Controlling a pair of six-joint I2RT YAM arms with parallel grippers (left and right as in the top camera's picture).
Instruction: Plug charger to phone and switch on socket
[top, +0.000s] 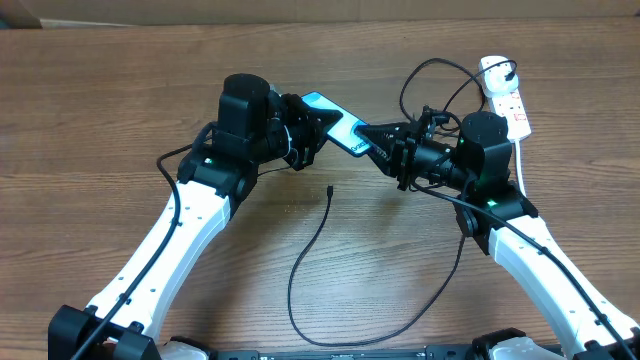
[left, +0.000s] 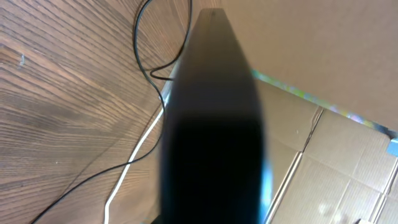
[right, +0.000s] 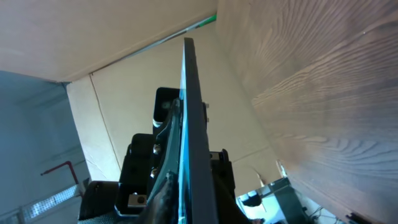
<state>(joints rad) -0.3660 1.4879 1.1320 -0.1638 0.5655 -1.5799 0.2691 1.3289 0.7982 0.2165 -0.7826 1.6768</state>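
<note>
Both my arms reach in from the near edge of the table (top: 90, 90) and meet over its far middle, elbows spread and forearms angled toward each other. My left wrist is turned inward to the right. The left gripper (top: 305, 135) is clamped shut on the left end of the phone (top: 333, 118), which fills my left wrist view as a dark blur. The cyan screen slants away from those fingers toward my other hand.

My right arm comes in from the opposite side, wrist pointing left, and the right gripper (top: 385, 152) sits at the phone's other end. From that wrist I see the phone only edge-on, so I cannot tell whether those fingers are gripping it or merely beside it.

The charger (top: 298, 275) lies loose on the wood. Its connector tip (top: 328, 189) rests nearer to me than both sets of fingers, roughly between them and apart from the phone. The cable loops back toward my base.

The socket (top: 508, 98) lies well outboard of my right fingers, beyond the right wrist, with a black lead reaching its far end.
</note>
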